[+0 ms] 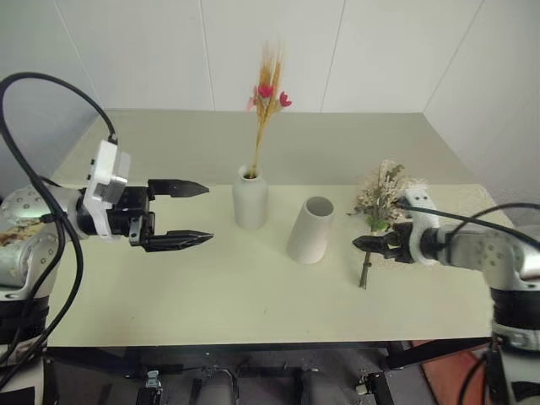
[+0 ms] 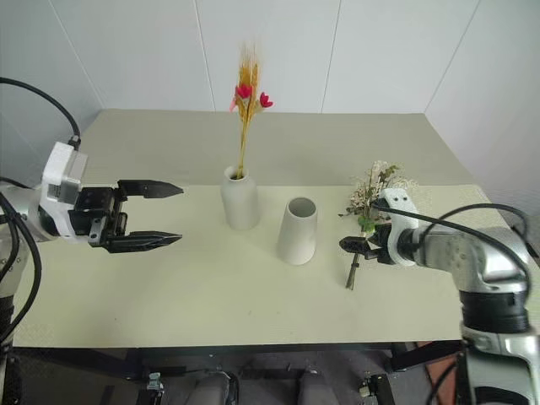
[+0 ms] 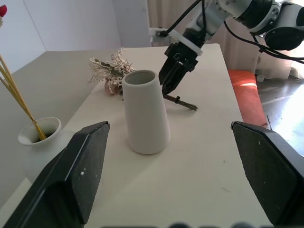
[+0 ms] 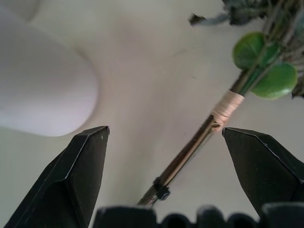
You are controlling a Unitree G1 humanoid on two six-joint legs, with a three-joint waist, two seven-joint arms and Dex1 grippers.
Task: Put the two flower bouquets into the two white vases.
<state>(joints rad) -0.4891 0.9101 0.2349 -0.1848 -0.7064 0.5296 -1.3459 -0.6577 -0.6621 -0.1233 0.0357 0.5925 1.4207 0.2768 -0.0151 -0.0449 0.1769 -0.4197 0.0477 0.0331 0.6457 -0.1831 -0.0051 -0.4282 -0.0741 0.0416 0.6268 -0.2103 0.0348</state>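
Note:
A thin bouquet of yellow-orange stalks with red blooms stands upright in the bottle-shaped white vase. My left gripper hangs open and empty just left of that vase, pointing toward it. Right of the bottle vase stands the cone-shaped white vase, with nothing in its mouth. The bushy bouquet of cream sprigs and green leaves lies flat on the table to its right. My right gripper is open, low over the bouquet's bound stem, a finger on each side, apart from it.
The pale green table has its front edge close below both arms, and white walls rise behind it. An orange object lies on the floor beyond the table's front edge, near its right end.

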